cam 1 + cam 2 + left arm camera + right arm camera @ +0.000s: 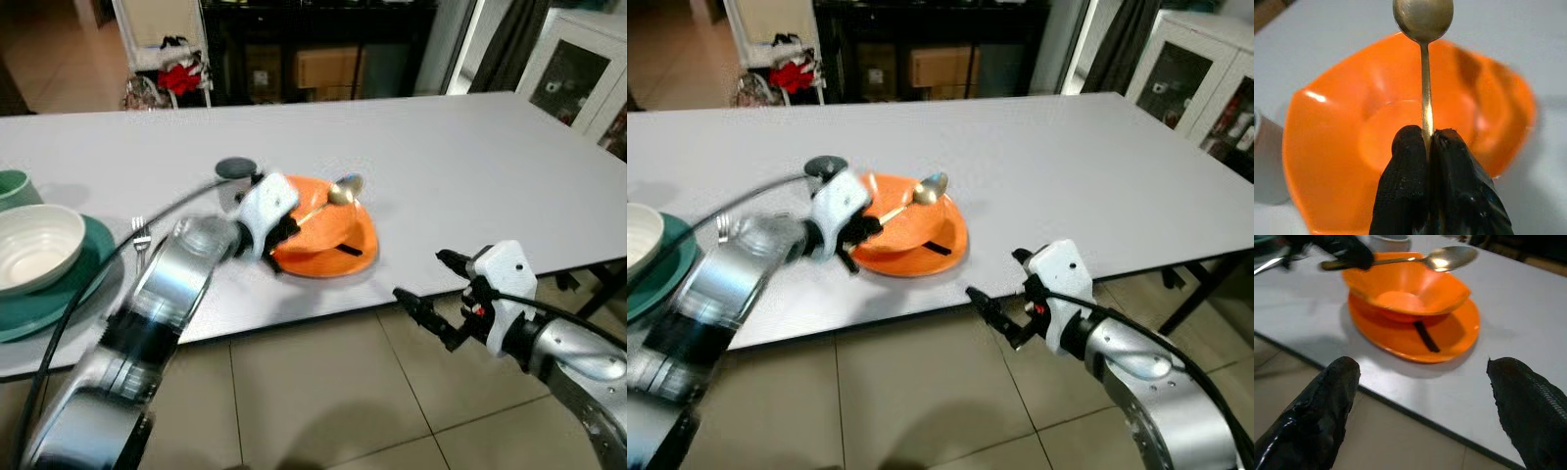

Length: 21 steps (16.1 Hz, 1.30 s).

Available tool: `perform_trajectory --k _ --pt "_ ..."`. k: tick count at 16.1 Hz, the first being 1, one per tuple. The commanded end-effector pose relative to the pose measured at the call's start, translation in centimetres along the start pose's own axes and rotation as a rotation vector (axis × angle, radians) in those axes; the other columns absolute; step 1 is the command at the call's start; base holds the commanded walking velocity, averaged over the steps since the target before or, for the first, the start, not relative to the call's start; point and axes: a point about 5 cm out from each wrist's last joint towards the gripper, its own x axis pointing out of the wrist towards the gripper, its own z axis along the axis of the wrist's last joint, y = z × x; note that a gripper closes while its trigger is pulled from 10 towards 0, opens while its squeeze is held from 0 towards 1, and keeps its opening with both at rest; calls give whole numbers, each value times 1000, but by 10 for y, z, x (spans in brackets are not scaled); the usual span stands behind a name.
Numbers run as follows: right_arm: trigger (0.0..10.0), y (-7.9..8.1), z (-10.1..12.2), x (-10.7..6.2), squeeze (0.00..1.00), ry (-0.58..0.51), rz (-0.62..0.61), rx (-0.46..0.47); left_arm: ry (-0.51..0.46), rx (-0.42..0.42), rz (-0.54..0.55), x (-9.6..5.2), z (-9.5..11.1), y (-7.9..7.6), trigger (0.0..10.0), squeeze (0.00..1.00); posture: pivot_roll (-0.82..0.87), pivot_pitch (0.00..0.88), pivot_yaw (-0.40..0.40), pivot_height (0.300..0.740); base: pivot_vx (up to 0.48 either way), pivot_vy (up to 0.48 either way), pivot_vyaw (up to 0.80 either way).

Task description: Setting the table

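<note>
The orange bowl (328, 235) sits on its orange plate (1449, 340) near the desk's (470, 166) front edge, with bare desk beyond. The left hand (1427, 166) pinches a spoon (1423, 29) by the handle, its long axis lying across the bowl, scoop at the far rim. The right hand (431, 294), fingers spread wide, hovers off the desk edge over the floor.

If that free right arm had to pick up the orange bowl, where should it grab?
Probably the orange bowl by its near rim, coming from the table edge side. The walls flare thin enough to pinch, the right gripper faces that side, and the spoon crosses higher up.
</note>
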Motion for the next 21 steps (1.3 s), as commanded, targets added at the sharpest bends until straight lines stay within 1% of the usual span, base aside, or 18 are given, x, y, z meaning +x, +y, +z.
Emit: perform_trajectory --k 1,3,5,6,7,8,11,12,14,16,19,20,21 --pt "10000 4 4 -2 0 -2 41 -16 49 -19 45 3 2 11 10000 0 3 0 -23 740 0 0 0" --pt "10000 8 3 -5 0 1 76 -33 110 -39 64 4 2 20 10000 0 2 0 -18 740 0 0 0" --pt "10000 10 2 -6 0 7 93 -35 181 -12 63 2 -1 25 10000 0 0 0 -11 740 0 0 0" --pt "10000 11 2 -7 0 11 99 -39 236 14 82 -1 -5 30 10000 0 1 0 -9 740 0 0 0" --pt "10000 12 1 -7 0 14 103 -41 268 23 98 -3 -8 34 10000 0 3 0 -10 740 0 0 0" --pt "10000 12 1 -8 0 16 108 -41 279 24 111 -3 -8 37 10000 0 5 0 -11 740 0 0 0" --pt "10000 16 1 -8 0 18 151 -40 296 49 144 -12 -3 49 10000 0 12 0 -17 740 0 0 0" --pt "10000 17 1 -8 0 20 161 -39 285 53 135 -15 1 49 10000 0 13 0 -17 740 0 0 0" --pt "10000 18 0 -9 0 28 175 -42 302 111 92 -20 3 47 10000 0 16 0 -21 740 0 0 0" --pt "10000 18 -1 -9 0 31 185 -42 303 113 84 -21 3 47 10000 0 18 0 -22 740 0 0 0" --pt "10000 20 -2 -9 0 38 204 -40 299 106 28 -18 2 39 10000 0 19 0 -21 740 0 0 0" --pt "10000 21 -2 -9 0 40 206 -41 309 110 15 -17 -1 36 10000 298 18 0 -19 740 0 0 0" --pt "10000 22 -2 -9 0 40 207 -40 312 110 8 -17 -2 35 10000 490 17 0 -16 740 0 0 0"
